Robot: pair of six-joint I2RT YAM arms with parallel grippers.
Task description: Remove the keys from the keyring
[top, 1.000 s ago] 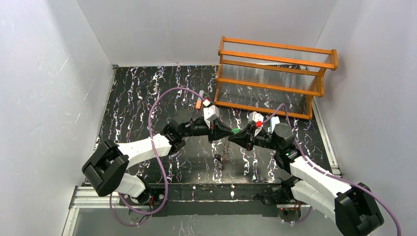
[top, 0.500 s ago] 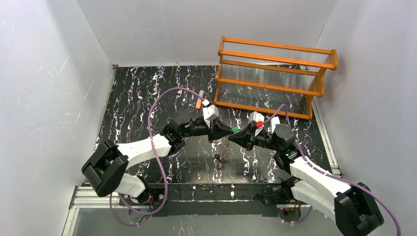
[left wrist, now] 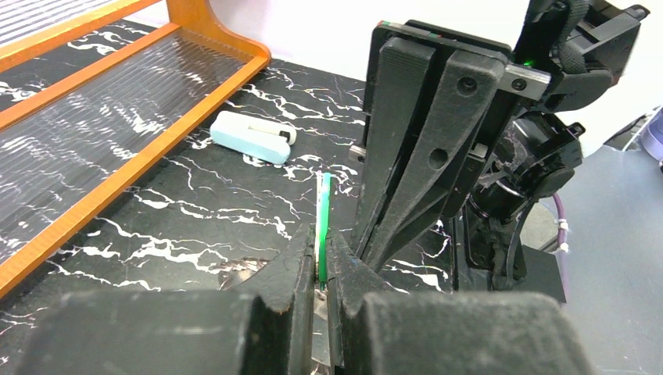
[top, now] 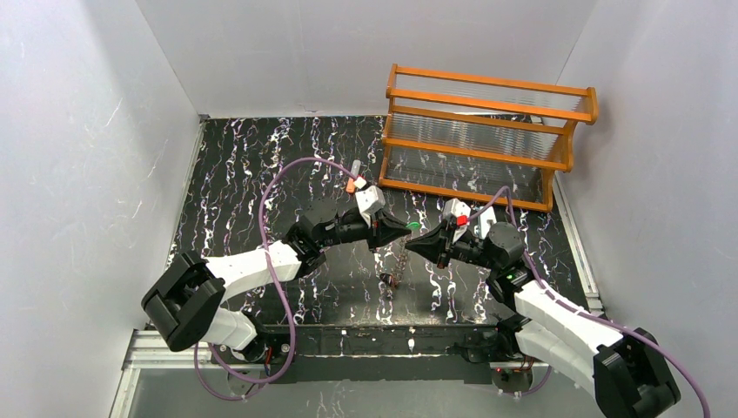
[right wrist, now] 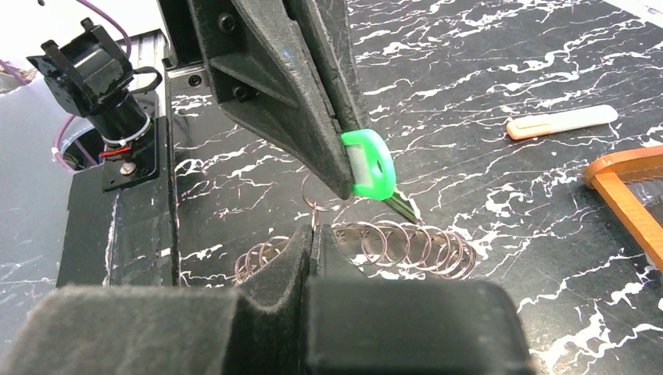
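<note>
Left gripper (left wrist: 320, 266) is clamping the green plastic-headed key (left wrist: 323, 215) above the black marbled table (top: 235, 174); right gripper (right wrist: 311, 238) is pinching a loop of the coiled copper-coloured metal keyring (right wrist: 414, 248) hanging just beneath it

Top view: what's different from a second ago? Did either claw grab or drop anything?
The left gripper, shut on the green key, edged slightly away from the bases, key with it. The right gripper stayed shut on the keyring, its coil dangling as before. Nothing grabbed or dropped; the orange rack stayed put.
</note>
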